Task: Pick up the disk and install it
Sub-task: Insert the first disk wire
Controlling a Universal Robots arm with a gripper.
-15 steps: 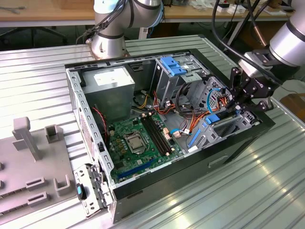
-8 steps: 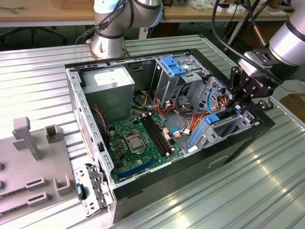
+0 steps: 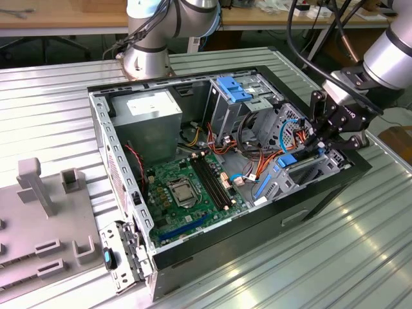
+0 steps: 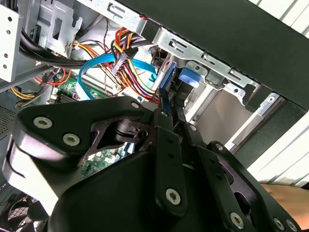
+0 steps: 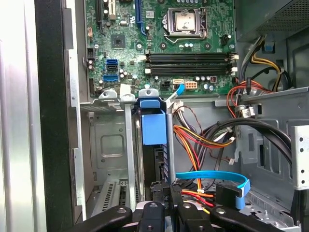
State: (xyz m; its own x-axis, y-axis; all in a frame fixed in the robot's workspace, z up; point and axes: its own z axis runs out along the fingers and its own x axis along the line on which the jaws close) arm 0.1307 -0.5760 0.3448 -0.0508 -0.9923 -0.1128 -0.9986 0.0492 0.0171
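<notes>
Nearest the exterior view's left, on the side of the drive cage [image 3: 322, 164] that faces the inside of the computer case [image 3: 335, 187], lies the green circuit board [image 3: 187, 187]. It looks safe as long as the disk stays held. A slip would drop a hard metal edge toward it.

Just beside the cage, between it and the board, hangs a tangle of red, orange and yellow wires [image 3: 257, 158] with a flat blue ribbon cable [image 5: 212, 176]. This is probably the likeliest trouble: a wire caught under the disk or against a pincer finger could be pinched, or could keep the disk from seating.

In the cage itself the disk [image 5: 154, 128] stands on edge in its blue frame, partly down between the metal rails. If it tilts against them it could jam, and a push would then strain the plastic frame.

Over the cage, toward the exterior view's right, the arm reaches in from outside the case above the ribbed desk [image 3: 360, 244], wrist bent so the pincer [image 3: 320, 138] points down. The fingers appear pressed together on the disk's thin blue edge [image 4: 166, 89].
</notes>
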